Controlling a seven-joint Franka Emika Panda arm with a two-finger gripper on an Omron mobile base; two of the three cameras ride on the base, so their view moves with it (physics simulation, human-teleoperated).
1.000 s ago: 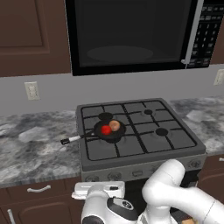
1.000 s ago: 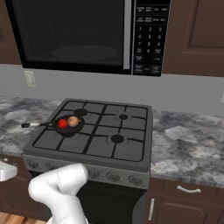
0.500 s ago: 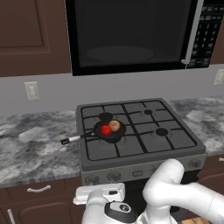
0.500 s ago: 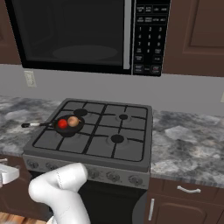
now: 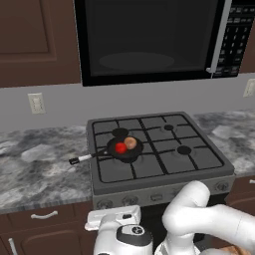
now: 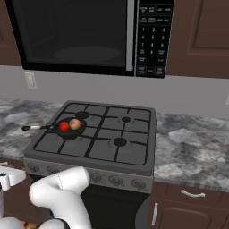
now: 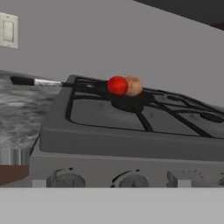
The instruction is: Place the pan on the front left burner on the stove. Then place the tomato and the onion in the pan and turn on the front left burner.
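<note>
your gripper (image 5: 112, 219) is hanging low in front of the stove (image 5: 164, 172), just below its left front corner. over the last second it has been sinking and edging slightly toward the stove front. you are not getting a look at the fingertips, so i cannot tell whether they are apart or together.

the hand view is looking straight at the stove's knobs (image 7: 68, 179), lined up along its front panel. that is suggesting the arm is lining up for the last step, turning on the front left burner. which knob serves that burner is not readable from here, so you are probably wanting the leftmost one, but treat that as a guess.

further back on the stove, the pan (image 5: 124, 149) is sitting on the left half of the grate, hiding the front left burner beneath it, with its handle sticking out past the stove's left edge. the tomato (image 5: 121, 148) and the onion (image 5: 130, 143) are lying inside it, touching each other, and none of these has moved. so only the burner is remaining.

above the stove, the microwave (image 5: 149, 40) is hanging on the wall.
</note>
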